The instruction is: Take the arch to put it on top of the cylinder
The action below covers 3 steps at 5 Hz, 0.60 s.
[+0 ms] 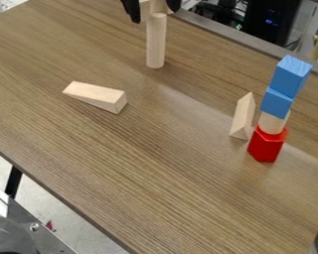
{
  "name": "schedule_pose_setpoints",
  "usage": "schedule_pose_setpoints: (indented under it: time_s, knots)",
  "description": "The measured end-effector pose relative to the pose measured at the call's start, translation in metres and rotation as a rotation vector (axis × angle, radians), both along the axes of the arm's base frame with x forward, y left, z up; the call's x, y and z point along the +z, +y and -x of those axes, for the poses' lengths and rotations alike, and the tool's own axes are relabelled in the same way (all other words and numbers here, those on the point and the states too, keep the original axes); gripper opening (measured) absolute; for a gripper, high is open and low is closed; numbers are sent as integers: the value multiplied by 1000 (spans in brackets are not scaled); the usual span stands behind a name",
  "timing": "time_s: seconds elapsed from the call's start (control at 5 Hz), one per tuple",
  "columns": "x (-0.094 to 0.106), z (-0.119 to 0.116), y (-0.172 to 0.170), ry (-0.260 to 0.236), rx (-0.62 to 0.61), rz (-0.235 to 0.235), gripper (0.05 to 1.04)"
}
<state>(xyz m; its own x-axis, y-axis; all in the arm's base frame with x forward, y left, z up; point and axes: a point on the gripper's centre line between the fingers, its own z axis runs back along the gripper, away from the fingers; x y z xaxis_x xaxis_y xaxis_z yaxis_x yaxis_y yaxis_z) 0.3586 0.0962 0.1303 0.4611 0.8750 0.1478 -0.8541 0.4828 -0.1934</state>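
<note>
Operator: State the surface and surroundings.

Technician: The work surface is a brown wood-grain table (155, 193), seen at a slant. Pale floor (62, 213) lies beyond its lower left edge, with metal equipment (39, 230) in the corner. Behind the far edge stands a black case (273, 22) with small blue lights.

Operator: List the parts by count.

Technician: Arch (157, 7), one. Tall upright cylinder (156, 42), one, plain wood. Triangular blocks, two, plain wood: a lying block (95, 95) on the left half of the table and a narrow block (243, 116) near the stack on the right. Stack, one, four parts: red block (267, 146) at the base, short cylinder (273, 124) above it, then the lower blue block (277, 102) and the upper blue block (289, 75). The stack leans slightly to the right in the view.

Operator: Locate the arch relative to the pincer.

Technician: It sits between the fingers of the pincer (153, 14), at the upper edge of the view, directly at the top of the tall upright cylinder. Whether the cylinder carries its weight cannot be determined.

Operator: Pincer state?

Technician: Narrowed onto the arch, one black finger at each side.
</note>
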Motion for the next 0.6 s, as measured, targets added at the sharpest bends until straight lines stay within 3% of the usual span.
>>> schedule_pose_setpoints:
  time_s: [0.2,0.4,0.6]
  knots:
    - [22,10,4,-28,-4,42,1000]
    - [56,26,9,-119,-47,71,999]
    - [76,47,6,-170,-100,44,999]
